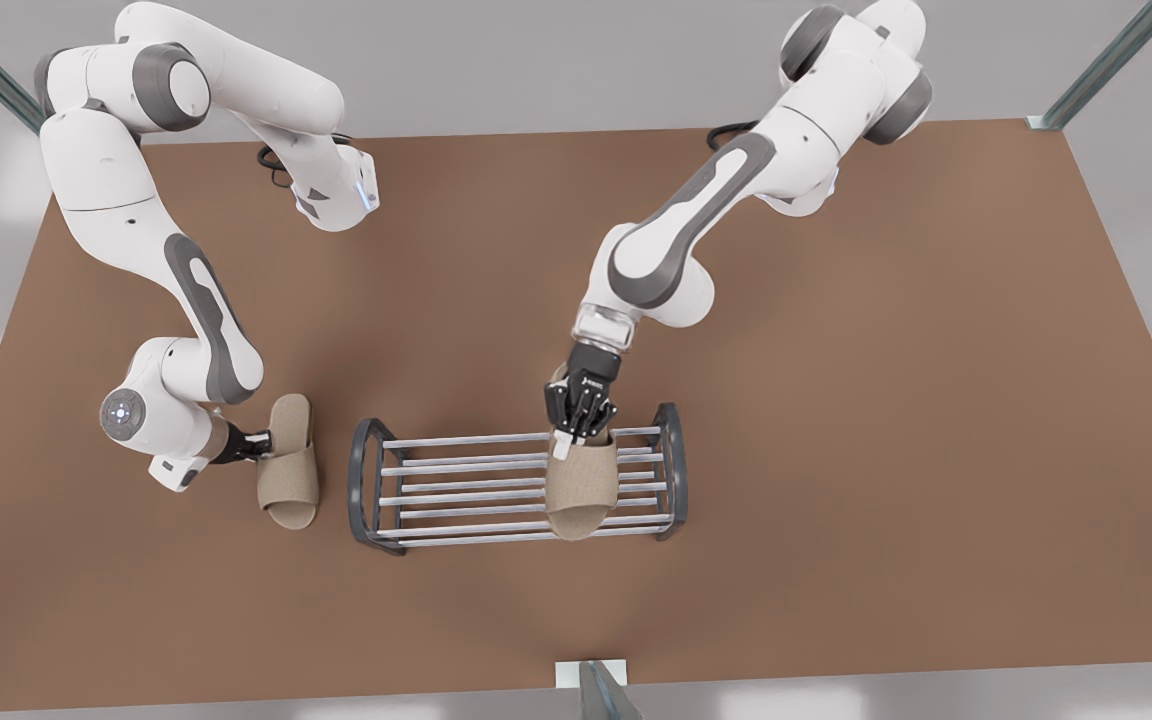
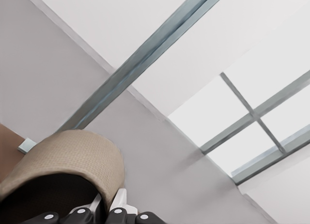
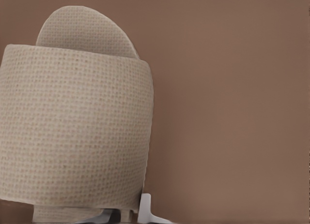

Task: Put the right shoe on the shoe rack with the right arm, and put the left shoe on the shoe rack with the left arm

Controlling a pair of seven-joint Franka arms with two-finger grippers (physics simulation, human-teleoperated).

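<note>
Right shoe (image 1: 581, 490) first: it's seen over the shoe rack (image 1: 360, 490), towards the front view's right end, long axis laid across the silvery bars. Its strap edge on the heel side is pinched by the right claw (image 1: 568, 440), which is angled down from above. Whether the sole is actually resting on the bars can't be told, so the next bit is probably judged as a lower-and-let-go.

Left shoe (image 1: 289, 470) is found flat on the brown worktop (image 1: 836, 400), just beside the rack's dark rounded end frame on the front view's left, lying parallel to the other slipper. It's clamped at the strap by the left claw (image 1: 261, 443), held level and reaching in from the side. From there the rack's free bars lie towards the front view's right, so a lift and sideways carry is what's called for.

Both slippers are made of beige woven fabric, open-toed, with a wide arched strap.
</note>
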